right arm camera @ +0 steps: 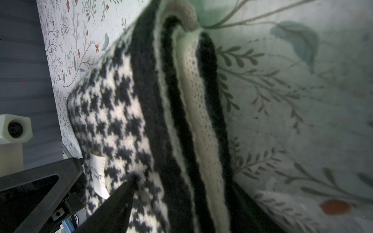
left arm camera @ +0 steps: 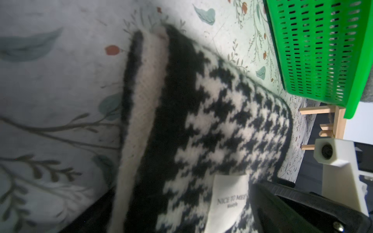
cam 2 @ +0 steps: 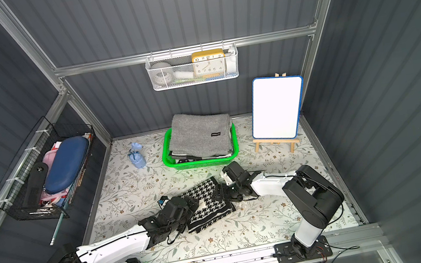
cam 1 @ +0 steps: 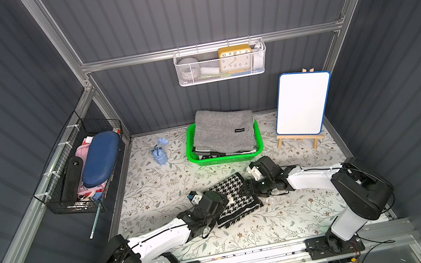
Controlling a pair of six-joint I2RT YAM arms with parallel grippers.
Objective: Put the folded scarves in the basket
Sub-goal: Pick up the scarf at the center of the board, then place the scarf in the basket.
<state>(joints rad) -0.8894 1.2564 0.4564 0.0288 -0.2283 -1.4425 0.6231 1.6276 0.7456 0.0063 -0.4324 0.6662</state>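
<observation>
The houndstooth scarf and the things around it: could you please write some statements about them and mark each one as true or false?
1. The houndstooth scarf lies on the table, outside the green basket. True.
2. The green basket is empty. False: a grey textile lies in it, on top of other folded cloth.
3. The left gripper and the right gripper are at opposite sides of the scarf. True.
4. The yellow clock stands on the table. False: it sits in the white mesh basket on the back wall.
5. The whiteboard lies flat on the table. False: it stands on a wooden easel beside the green basket.
</observation>
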